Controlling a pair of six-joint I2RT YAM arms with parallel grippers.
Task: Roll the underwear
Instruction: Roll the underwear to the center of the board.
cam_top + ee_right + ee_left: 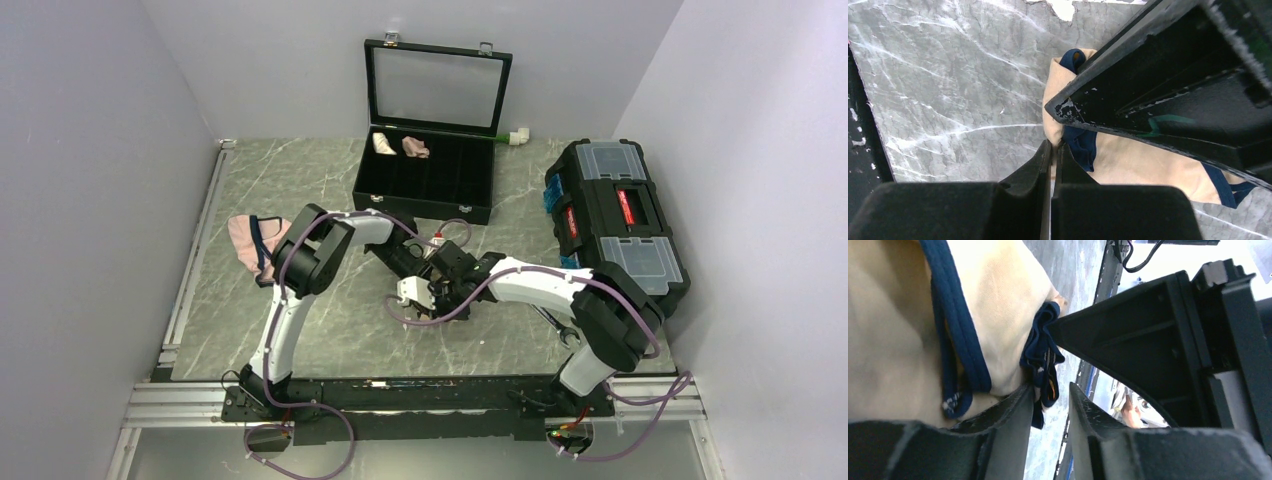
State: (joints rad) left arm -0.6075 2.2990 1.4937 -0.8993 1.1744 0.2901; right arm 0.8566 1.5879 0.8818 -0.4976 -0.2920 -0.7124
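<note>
The underwear (893, 340) is tan-beige fabric with navy edging, lying bunched on the marble table. In the right wrist view the underwear (1128, 160) lies to the right of my right gripper (1053, 144), which is shut on a fold of its tan edge. My left gripper (1050, 390) is open, and the gap between its fingers shows navy edging and table. The bunched navy edging (1043, 355) rests against its left finger. In the top view both grippers meet at the table's middle, left gripper (420, 285) and right gripper (447, 290), and they hide most of the underwear.
A pink underwear (255, 240) lies at the left. An open black case (425, 190) at the back holds a cream roll (383, 143) and a pink roll (415, 147). A black toolbox (615, 225) stands at the right, with a wrench (555, 325) near it.
</note>
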